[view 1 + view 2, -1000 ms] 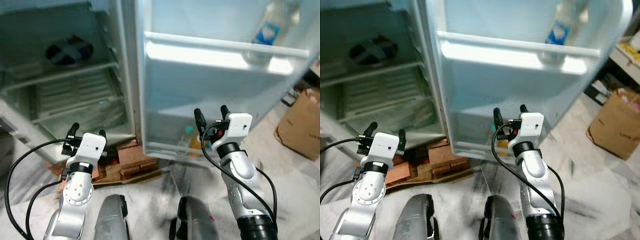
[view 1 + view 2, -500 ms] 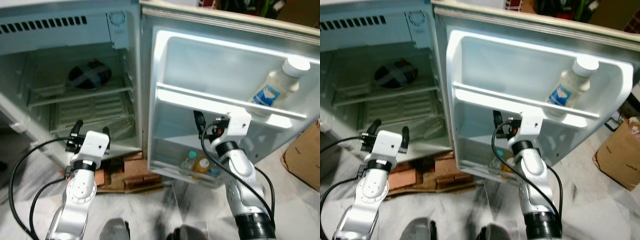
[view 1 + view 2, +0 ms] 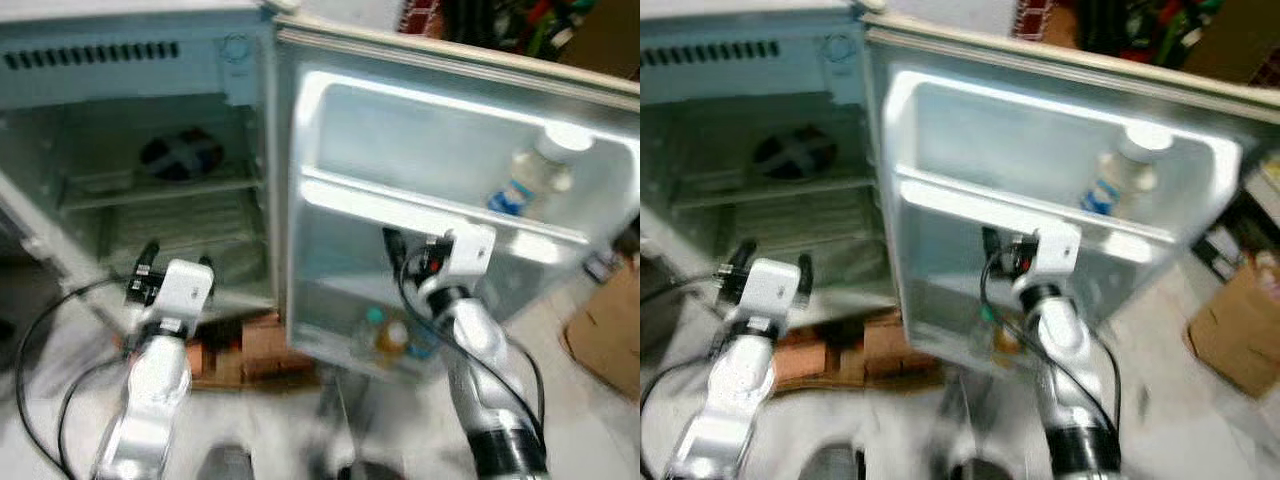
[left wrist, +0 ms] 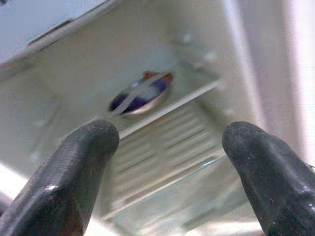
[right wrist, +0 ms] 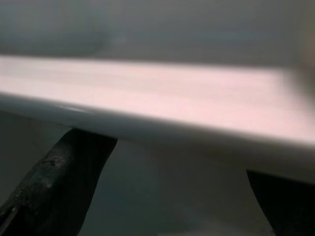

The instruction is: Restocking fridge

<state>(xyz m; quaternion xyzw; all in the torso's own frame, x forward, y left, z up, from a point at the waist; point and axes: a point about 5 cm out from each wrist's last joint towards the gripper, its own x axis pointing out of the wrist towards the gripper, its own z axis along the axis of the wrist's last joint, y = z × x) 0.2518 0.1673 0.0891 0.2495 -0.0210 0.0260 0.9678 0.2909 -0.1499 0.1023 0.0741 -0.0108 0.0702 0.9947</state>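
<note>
White plastic faced us across most of the scene: the fridge [image 3: 150,120] stood open, its door [image 3: 440,130] swung wide to our right with the inner racks turned toward us. We judged the task to be at its approach step, since neither tool carried anything to stock. Our left tool [image 3: 172,262] hovered before the main compartment with its two black fingers [image 4: 74,167] spread wide and nothing between them; through that gap we saw a round dark dish [image 4: 140,93] sitting on the upper wire shelf [image 3: 160,190]. Our right tool [image 3: 1015,245] was held up close against the door's upper rail [image 3: 430,210], fingers parted around empty air, the pale rail crossing just in front of them. A white-capped bottle [image 3: 535,175] with a blue label stood in the upper door rack, and small bottles [image 3: 390,335] sat in the lowest door rack; blur kept us from naming them further. For the next move, we thought we would need an item in a tool first, then a choice between shelf and door rack. Open room looked generous on the lower shelf and along most of the upper door rack left of the bottle. Edges worth minding were the rail just beside our right tool, the hinge-side edge of the door between the two arms, and the bricks [image 3: 250,345] on the floor [image 3: 600,430] under the fridge front. A brown paper bag stood on the floor well off to our right.
</note>
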